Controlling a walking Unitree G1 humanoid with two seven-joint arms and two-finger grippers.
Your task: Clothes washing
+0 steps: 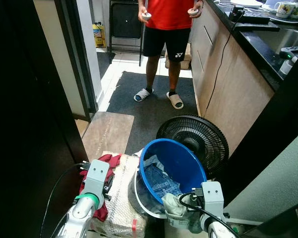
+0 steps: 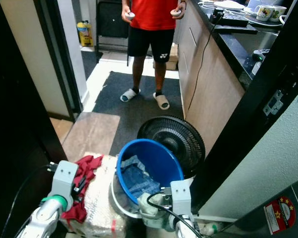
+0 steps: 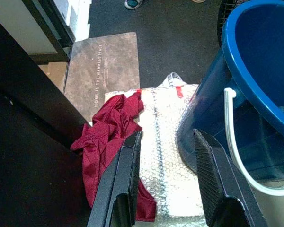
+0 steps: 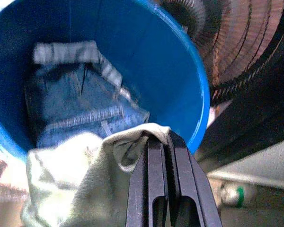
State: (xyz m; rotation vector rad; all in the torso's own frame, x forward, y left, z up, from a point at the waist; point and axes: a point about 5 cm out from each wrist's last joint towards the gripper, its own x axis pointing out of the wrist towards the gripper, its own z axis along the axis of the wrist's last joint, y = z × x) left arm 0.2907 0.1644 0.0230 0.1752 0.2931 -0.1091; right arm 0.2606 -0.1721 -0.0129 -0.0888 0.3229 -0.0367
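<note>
A blue bucket [image 1: 181,161] stands tilted on the floor with blue jeans [image 1: 161,182] inside. My right gripper [image 4: 162,142] is shut on a pale green cloth [image 4: 80,189] at the bucket's near rim; that cloth [image 1: 175,205] hangs over the edge. A red garment [image 3: 109,137] lies on a bubble-wrapped package [image 3: 173,156] to the left of the bucket. My left gripper [image 3: 165,142] hovers open above the package, beside the red garment [image 1: 107,166], holding nothing.
A black floor fan [image 1: 193,139] lies just behind the bucket. A person [image 1: 166,29] in a red shirt stands on the dark mat [image 1: 139,109] ahead. Wooden cabinets [image 1: 228,84] run along the right; a dark door panel [image 1: 25,124] is at the left.
</note>
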